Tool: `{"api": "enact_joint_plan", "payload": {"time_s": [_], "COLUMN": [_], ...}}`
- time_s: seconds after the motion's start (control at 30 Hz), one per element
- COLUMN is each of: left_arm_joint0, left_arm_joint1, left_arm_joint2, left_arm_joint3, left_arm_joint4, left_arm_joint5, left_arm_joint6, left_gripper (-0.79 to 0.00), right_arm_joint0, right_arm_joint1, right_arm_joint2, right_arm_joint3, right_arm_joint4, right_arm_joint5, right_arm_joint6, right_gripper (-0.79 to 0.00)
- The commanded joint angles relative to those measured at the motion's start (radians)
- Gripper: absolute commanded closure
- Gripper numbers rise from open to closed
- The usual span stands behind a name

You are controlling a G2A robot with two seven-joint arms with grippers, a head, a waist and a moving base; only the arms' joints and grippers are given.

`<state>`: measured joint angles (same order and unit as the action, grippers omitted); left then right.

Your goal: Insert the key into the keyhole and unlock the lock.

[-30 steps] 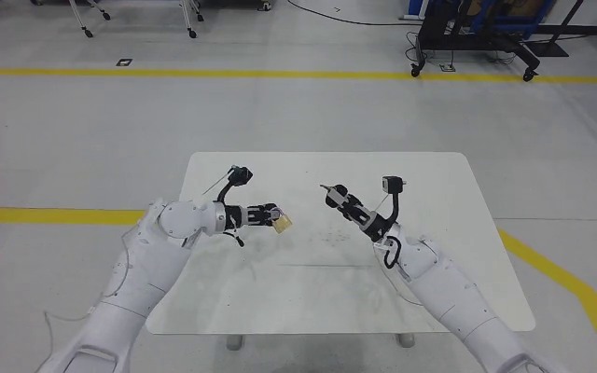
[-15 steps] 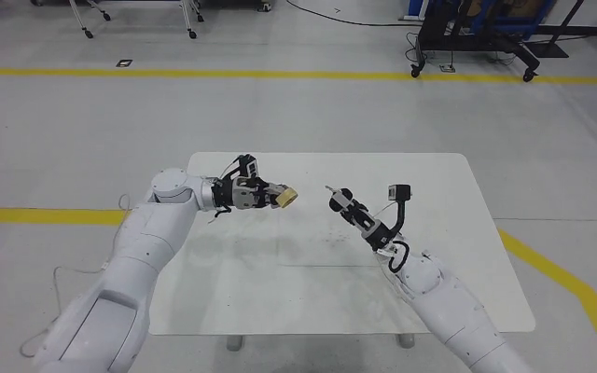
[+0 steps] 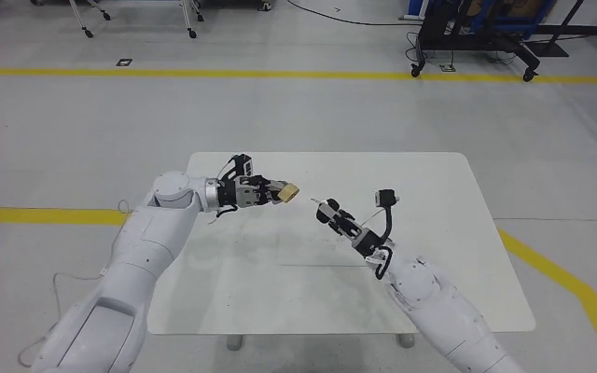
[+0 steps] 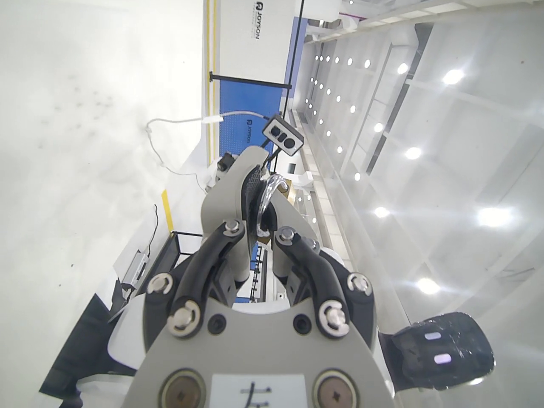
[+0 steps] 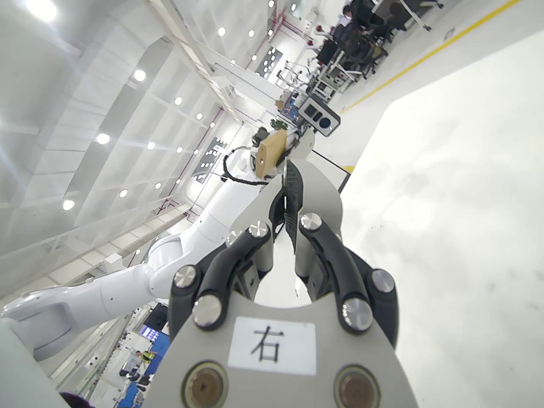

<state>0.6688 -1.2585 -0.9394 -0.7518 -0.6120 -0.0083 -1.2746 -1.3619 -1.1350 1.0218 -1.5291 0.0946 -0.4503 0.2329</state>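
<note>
The brass padlock (image 3: 289,193) hangs in the air over the white table (image 3: 429,177), left of its middle. My left gripper (image 3: 270,193) is shut on it. In the left wrist view the silver shackle (image 4: 272,186) sits between the closed pads of my left gripper (image 4: 270,199). My right gripper (image 3: 324,211) is shut just right of the lock and points at it. A thin pale tip of the key (image 3: 315,200) sticks out of it. In the right wrist view my right gripper (image 5: 284,174) lines up under the padlock (image 5: 270,152), and its pads hide the key.
The tabletop has only faint scuff marks (image 3: 326,238). Yellow floor lines (image 3: 280,73) run behind the table and to both its sides. A dark wheeled cart (image 3: 485,37) stands far back on the right.
My left arm lifted the padlock up and toward the far side, then held it nearly still. My right gripper moved left toward the lock, so the gap between them shrank.
</note>
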Motion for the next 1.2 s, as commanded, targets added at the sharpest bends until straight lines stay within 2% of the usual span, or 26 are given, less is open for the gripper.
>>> {"api": "enact_joint_plan", "payload": {"time_s": [0.0,0.17,0.4,1.17], "left_arm_joint0": [0.006,0.031,0.064,0.127], "left_arm_joint1": [0.004,0.011,0.024,0.051], "left_arm_joint2": [0.002,0.012,-0.015,-0.058], "left_arm_joint3": [-0.032,-0.120,-0.176,-0.293], "left_arm_joint4": [0.045,0.129,0.139,0.203], "left_arm_joint5": [0.024,0.065,0.091,0.122], "left_arm_joint6": [0.057,0.141,0.149,0.174], "left_gripper": [0.000,0.000,0.000,0.000], "right_arm_joint0": [-0.015,-0.060,-0.068,-0.014], "right_arm_joint1": [0.002,0.007,-0.002,-0.043], "right_arm_joint2": [0.005,0.028,0.020,-0.010], "right_arm_joint3": [-0.031,-0.117,-0.140,-0.078], "right_arm_joint4": [0.044,0.134,0.200,0.216], "right_arm_joint5": [0.068,0.157,0.223,0.264], "right_arm_joint6": [0.046,0.108,0.110,0.006], "right_gripper": [0.000,0.000,0.000,0.000]}}
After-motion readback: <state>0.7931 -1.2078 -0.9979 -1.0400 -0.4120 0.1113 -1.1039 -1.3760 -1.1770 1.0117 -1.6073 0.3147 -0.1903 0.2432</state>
